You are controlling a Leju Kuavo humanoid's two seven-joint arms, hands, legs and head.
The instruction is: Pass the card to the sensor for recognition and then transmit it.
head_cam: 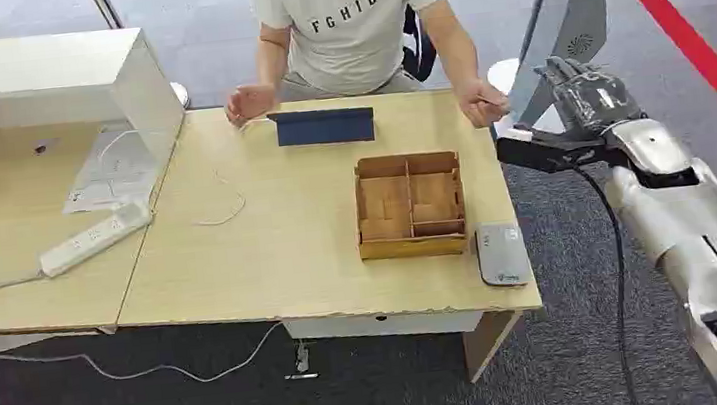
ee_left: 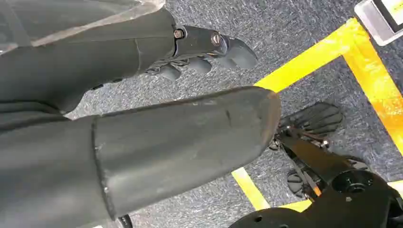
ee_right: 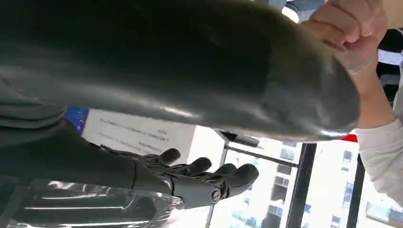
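Right hand (head_cam: 593, 97) raised beside table (head_cam: 269, 252), fingers spread, empty.

Overall light: bright, even indoor light, soft across the worktop (head_cam: 268, 242).
Shadows: faint and short beside the wooden box (head_cam: 410, 205); darker under the worktop's front edge.
Glare: windows (ee_right: 285, 190) in the right wrist view blow out white; a sheen streaks the thick thumb (ee_right: 190, 71).
Blur: both wrist views go soft up close; the carpet (ee_left: 294, 28) stays sharp.
Head view: clear, slightly grainy.
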